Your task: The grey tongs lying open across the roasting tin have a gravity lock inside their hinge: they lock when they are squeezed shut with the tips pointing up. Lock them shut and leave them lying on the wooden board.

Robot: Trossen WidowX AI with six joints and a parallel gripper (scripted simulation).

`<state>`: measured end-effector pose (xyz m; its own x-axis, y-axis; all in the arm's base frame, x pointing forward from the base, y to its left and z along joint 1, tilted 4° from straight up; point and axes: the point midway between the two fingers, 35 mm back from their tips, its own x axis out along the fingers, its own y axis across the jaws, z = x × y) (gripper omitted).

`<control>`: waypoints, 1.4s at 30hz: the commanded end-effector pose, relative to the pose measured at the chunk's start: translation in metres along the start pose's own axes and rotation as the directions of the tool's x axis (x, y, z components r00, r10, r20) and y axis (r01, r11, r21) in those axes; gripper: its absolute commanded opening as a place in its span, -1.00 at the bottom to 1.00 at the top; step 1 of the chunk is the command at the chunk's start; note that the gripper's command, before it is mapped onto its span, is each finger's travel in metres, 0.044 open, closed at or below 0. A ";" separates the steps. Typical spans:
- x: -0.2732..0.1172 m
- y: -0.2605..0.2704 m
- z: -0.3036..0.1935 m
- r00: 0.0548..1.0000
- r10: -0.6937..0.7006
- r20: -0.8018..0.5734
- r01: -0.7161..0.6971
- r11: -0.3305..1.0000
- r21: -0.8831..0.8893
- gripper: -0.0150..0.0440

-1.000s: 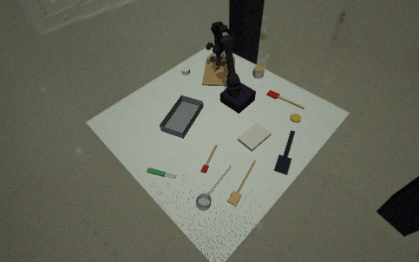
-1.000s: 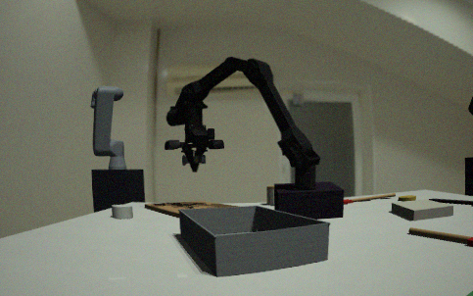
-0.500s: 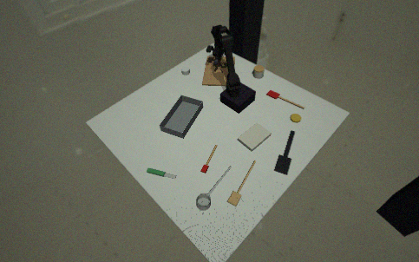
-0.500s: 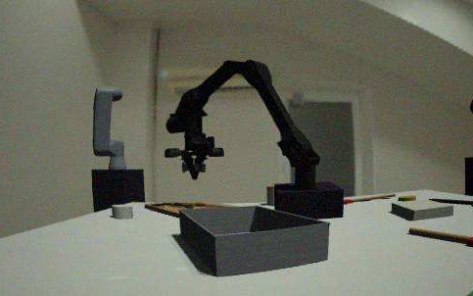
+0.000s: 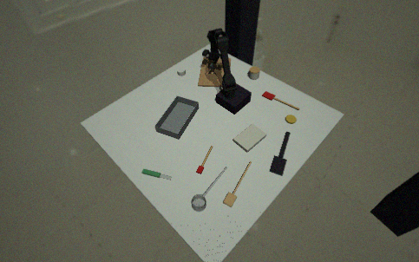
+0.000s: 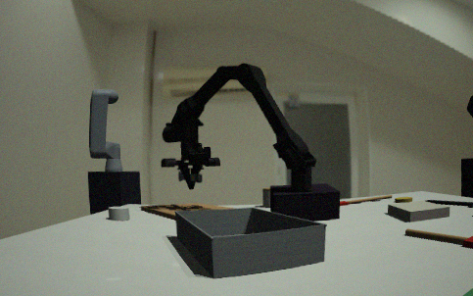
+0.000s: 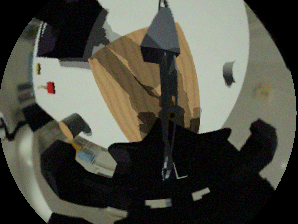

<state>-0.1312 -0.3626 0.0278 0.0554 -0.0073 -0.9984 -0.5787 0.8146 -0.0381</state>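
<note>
1. Pale counter, corner pointing up at twelve o'clock in the top view, and the action is right up there!
2. Black arm, arched high, its wrist dropping towards the board from above.
3. Grey roasting tin, at ten o'clock on the counter from the top, and no tongs across it. That part looks done.
4. Wooden board, twelve o'clock, with shadows thrown over the grain. Here's the landing spot!
5. Grey tongs, up off the board, running from twelve o'clock to six in the wrist view, arms close together. Squeezed narrow, I'd say; whether the hinge has locked, or which way the tips point, I can't tell.
6. And the pincer, clamped on the tongs, pointing down in the exterior view. The step in hand looks like the carry between locking and laying down. Next, if the lock has caught: straight down, tongs settled on the wood, then a gentle parting of the fingers. If it hasn't, letting go could spring them open, and they'd want another squeeze, tips up!
</note>
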 end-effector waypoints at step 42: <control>0.035 0.003 0.004 1.000 0.001 0.002 -0.001 1.000 0.000 0.69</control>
<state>-0.1271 -0.3578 -0.0070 0.0565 -0.0044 -0.9984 -0.5787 0.8148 -0.0363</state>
